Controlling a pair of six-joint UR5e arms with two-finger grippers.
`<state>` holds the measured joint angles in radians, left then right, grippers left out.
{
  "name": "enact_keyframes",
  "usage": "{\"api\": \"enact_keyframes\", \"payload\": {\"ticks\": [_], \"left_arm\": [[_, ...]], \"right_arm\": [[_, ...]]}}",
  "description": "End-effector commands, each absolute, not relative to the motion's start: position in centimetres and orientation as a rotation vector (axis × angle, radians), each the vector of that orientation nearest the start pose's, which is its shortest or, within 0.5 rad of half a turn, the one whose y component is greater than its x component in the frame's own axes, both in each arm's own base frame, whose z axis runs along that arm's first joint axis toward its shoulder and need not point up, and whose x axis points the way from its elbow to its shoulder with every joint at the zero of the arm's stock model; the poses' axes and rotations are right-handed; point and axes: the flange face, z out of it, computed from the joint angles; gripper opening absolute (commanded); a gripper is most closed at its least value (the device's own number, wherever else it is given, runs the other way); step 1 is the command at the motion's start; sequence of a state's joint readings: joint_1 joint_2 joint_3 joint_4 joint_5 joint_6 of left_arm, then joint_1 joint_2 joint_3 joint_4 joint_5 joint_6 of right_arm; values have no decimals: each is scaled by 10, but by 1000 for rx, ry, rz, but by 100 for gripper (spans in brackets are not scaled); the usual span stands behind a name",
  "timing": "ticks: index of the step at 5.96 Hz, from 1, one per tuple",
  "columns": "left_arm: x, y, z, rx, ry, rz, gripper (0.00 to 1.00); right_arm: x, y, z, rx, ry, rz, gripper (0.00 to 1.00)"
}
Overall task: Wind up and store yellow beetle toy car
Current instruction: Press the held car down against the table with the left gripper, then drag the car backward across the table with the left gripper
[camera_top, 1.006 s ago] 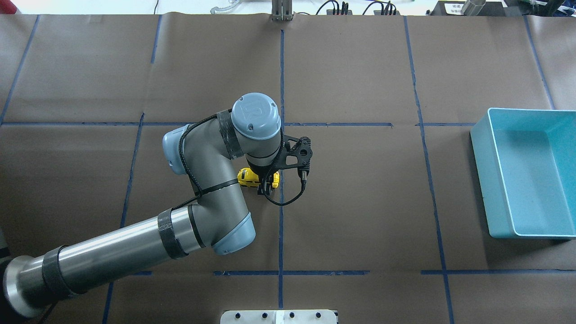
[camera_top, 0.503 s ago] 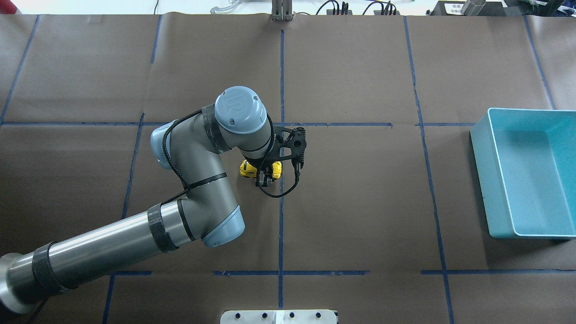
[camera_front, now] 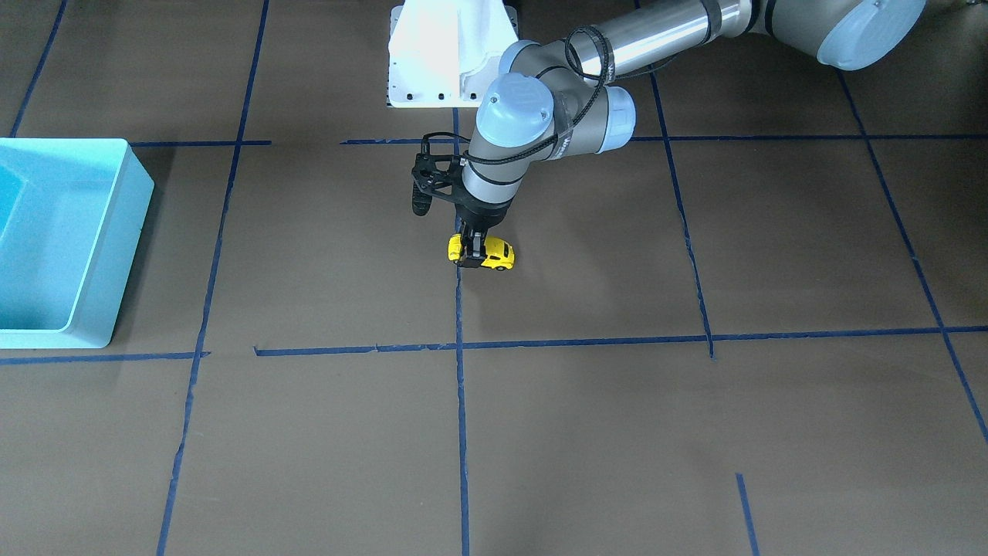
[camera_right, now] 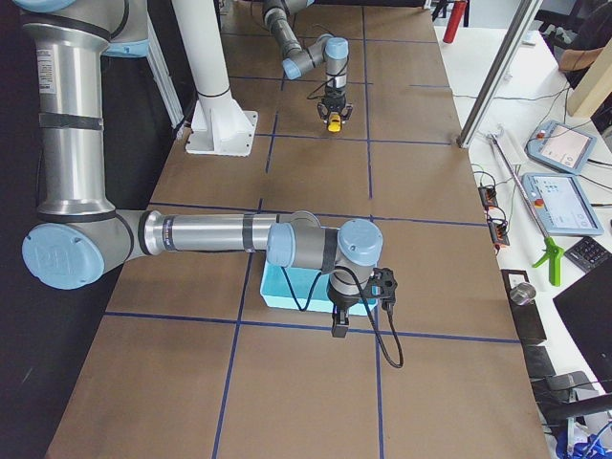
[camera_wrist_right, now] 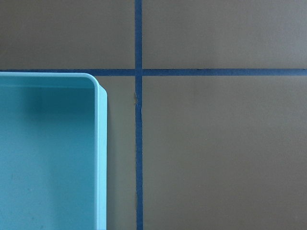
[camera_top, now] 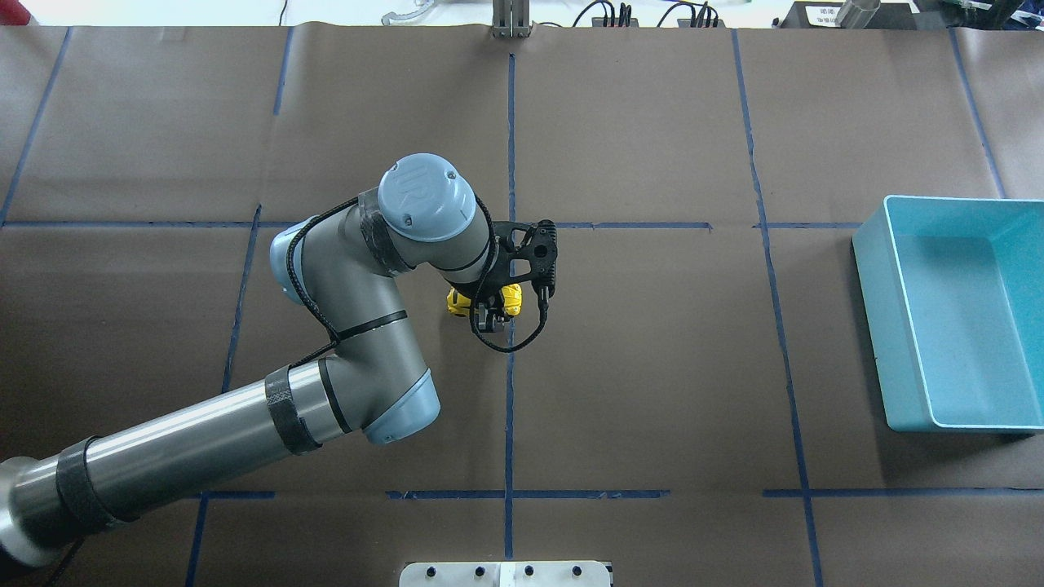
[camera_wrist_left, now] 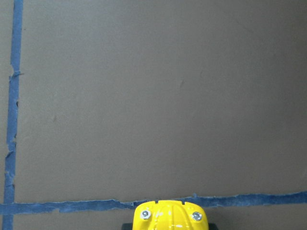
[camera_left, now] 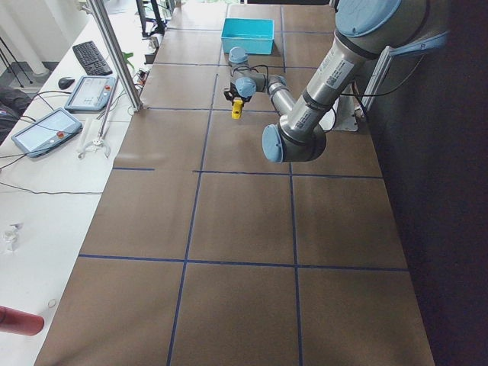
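The yellow beetle toy car (camera_top: 511,300) sits near the table's middle, by the central blue tape line. My left gripper (camera_top: 487,314) points straight down and is shut across the car's body. In the front view the fingers (camera_front: 472,251) clamp the car (camera_front: 498,253) at or just above the paper; I cannot tell whether its wheels touch. The left wrist view shows only the car's end (camera_wrist_left: 170,216). The turquoise bin (camera_top: 869,244) stands empty at the far right. My right gripper (camera_right: 337,331) hangs over the bin's corner (camera_wrist_right: 98,143); I cannot tell whether it is open or shut.
The table is covered in brown paper with a blue tape grid (camera_top: 510,408). The white robot base plate (camera_front: 451,54) is at the robot's edge. A side bench with tablets and a keyboard (camera_left: 91,57) runs along the far side.
My left arm has drawn in and carried the car away from the robot and slightly right, towards the central tape line. The gripper stays shut on it.
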<state>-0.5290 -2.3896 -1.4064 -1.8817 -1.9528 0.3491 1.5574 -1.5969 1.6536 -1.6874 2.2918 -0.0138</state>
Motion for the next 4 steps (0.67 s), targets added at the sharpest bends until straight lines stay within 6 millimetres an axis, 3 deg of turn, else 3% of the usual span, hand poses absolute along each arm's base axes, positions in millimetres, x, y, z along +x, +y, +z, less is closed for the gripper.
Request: {"api": "enact_keyframes", "payload": {"ticks": [1,4], "left_arm": [[603,-463,198,881,736,1430,0],[592,-463,234,903,784,1437,0]], "right_arm": [[62,-476,646,-57,-721,-3,100],[61,-476,646,-57,-721,-5,100]]}}
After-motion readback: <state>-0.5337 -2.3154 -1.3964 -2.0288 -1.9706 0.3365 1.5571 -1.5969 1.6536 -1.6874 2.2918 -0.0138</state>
